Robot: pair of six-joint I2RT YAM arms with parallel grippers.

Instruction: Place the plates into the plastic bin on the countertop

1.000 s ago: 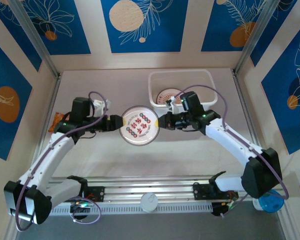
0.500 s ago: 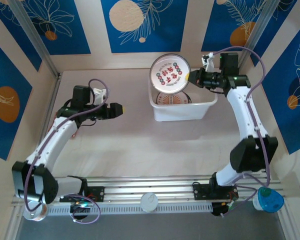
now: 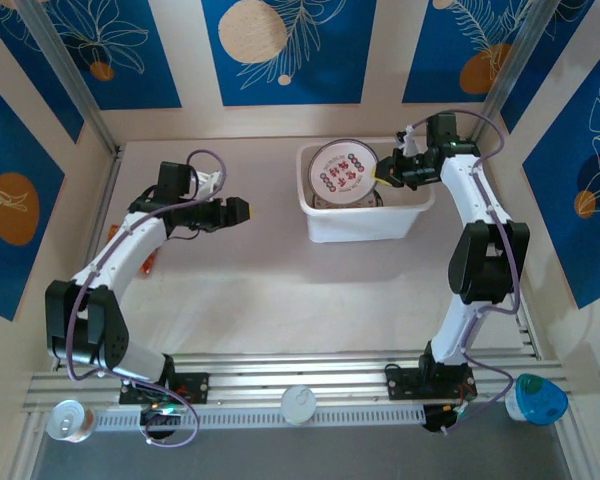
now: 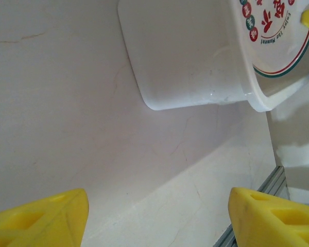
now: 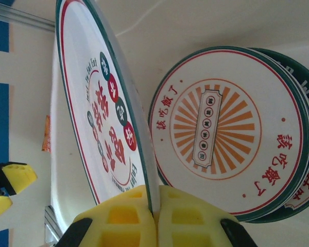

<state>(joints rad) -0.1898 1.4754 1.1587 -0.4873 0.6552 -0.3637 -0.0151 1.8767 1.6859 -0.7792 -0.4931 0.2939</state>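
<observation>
My right gripper (image 3: 385, 172) is shut on the rim of a white plate (image 3: 342, 172) with red and green print, holding it tilted over the white plastic bin (image 3: 365, 222) at the back right of the countertop (image 3: 280, 290). In the right wrist view the held plate (image 5: 105, 103) stands edge-on between my yellow fingers (image 5: 129, 218). Under it, other plates (image 5: 221, 128) with orange sunburst centres lie stacked in the bin. My left gripper (image 3: 242, 210) is open and empty above the countertop, left of the bin. The left wrist view shows its fingertips (image 4: 41, 218) spread wide, with the bin (image 4: 185, 56) ahead.
An orange snack packet (image 3: 148, 263) peeks out beside the left arm. The metal rail (image 3: 300, 385) runs along the near edge, with a can (image 3: 68, 420), a white disc (image 3: 300, 403) and a blue cup (image 3: 540, 400) by it. Blue and cream walls close in the back and sides.
The left gripper let go of the plate and moved a little toward the back of the table. The right gripper carried the plate from mid-table to the bin.
</observation>
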